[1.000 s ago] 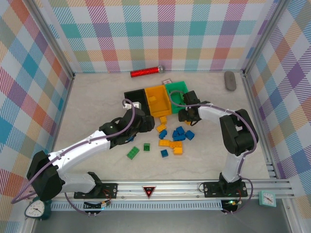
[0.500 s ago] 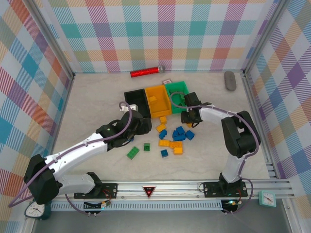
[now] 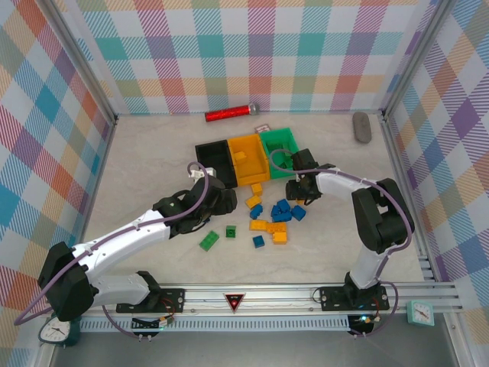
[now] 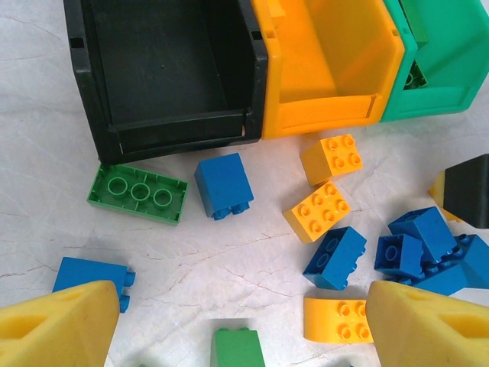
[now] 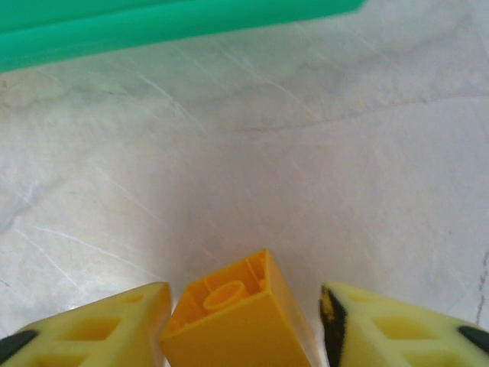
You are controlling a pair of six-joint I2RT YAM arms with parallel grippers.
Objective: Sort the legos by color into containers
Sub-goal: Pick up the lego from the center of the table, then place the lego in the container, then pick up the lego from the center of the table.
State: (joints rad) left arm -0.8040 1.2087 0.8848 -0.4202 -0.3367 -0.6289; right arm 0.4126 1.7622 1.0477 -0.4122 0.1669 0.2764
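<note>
Though overhead hides it, wrist view: right tool (image 5: 244,302) flanking orange lego (image 5: 233,332).

Legos (image 3: 280,208) scattered (blue, orange, green) — before three bins (image 4: 321,115).

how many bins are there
3, side by side in a row: the black bin on the left, the orange bin in the middle, the green bin on the right. None looks hidden.

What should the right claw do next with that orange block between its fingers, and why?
Probably lift it and swing left to the orange bin: the orange block sits snug between the right gripper's fingers, and the green bin just ahead is the wrong colour.
</note>
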